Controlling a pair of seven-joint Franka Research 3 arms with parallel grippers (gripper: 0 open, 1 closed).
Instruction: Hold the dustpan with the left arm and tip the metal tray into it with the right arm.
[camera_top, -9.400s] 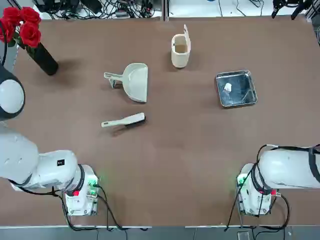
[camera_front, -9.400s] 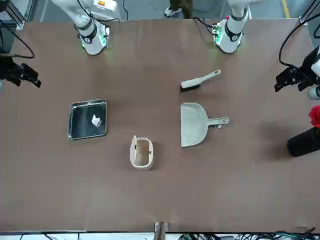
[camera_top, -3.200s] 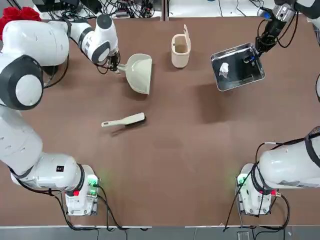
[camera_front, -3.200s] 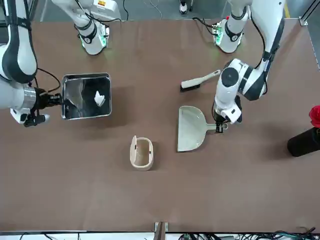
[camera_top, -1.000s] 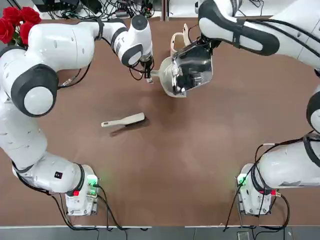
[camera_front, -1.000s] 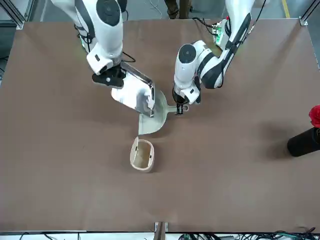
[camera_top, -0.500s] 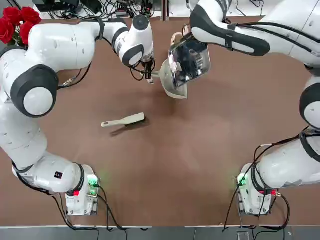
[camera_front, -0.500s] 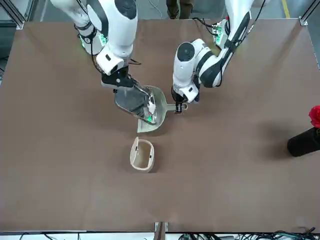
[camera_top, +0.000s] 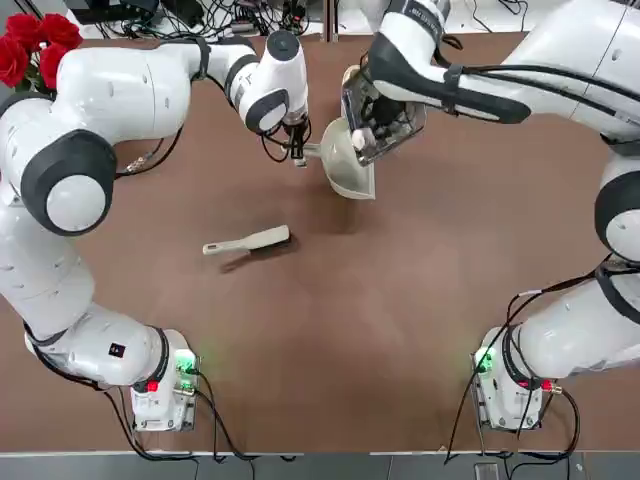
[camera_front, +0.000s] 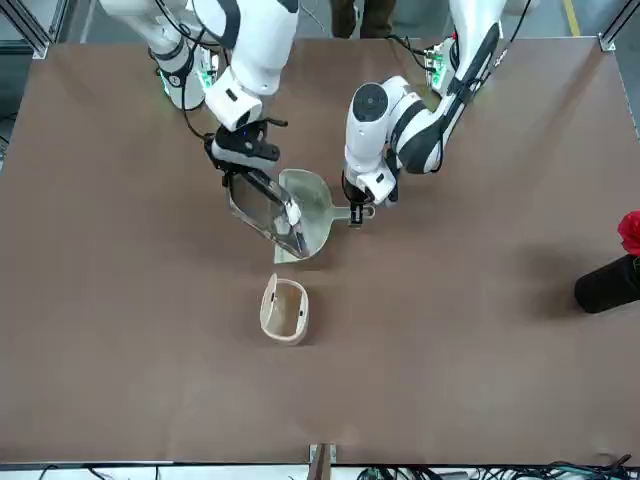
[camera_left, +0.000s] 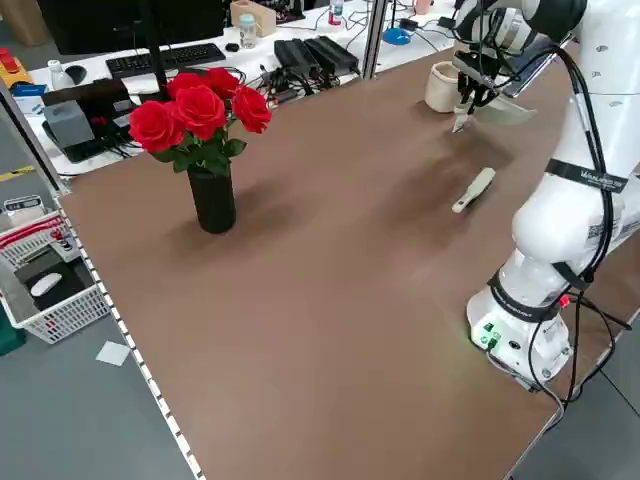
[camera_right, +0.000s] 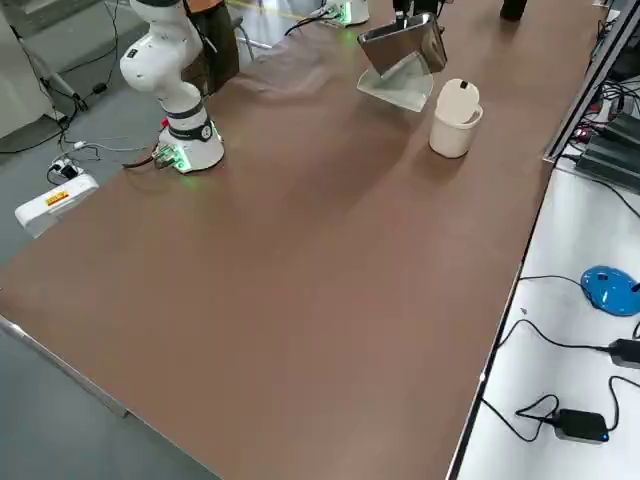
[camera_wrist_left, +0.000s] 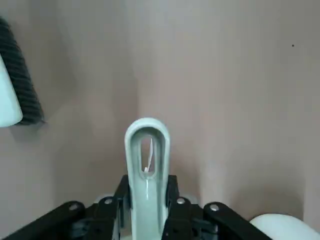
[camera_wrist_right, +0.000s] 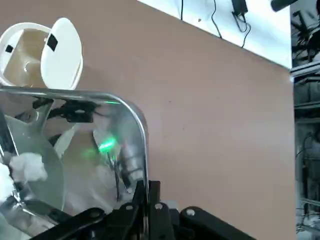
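We are mid-pour. Nearest, beside the bin (camera_top: 352, 92), our left gripper (camera_top: 296, 152) grips the dustpan (camera_top: 350, 160) handle; beyond, our right gripper (camera_front: 232, 155) pinches the tray (camera_front: 262, 215) rim, tilted steeply over the scoop. Next we judge: tip further until the white scrap (camera_wrist_right: 27, 167) slides in.

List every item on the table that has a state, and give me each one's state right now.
Dustpan: handle clamped by left pincer.
Metal tray: tipped steeply over the dustpan, rim gripped by right pincer.
White scrap: at the tray's low edge.
Bin: lid flipped open.
Brush: lying flat, untouched.
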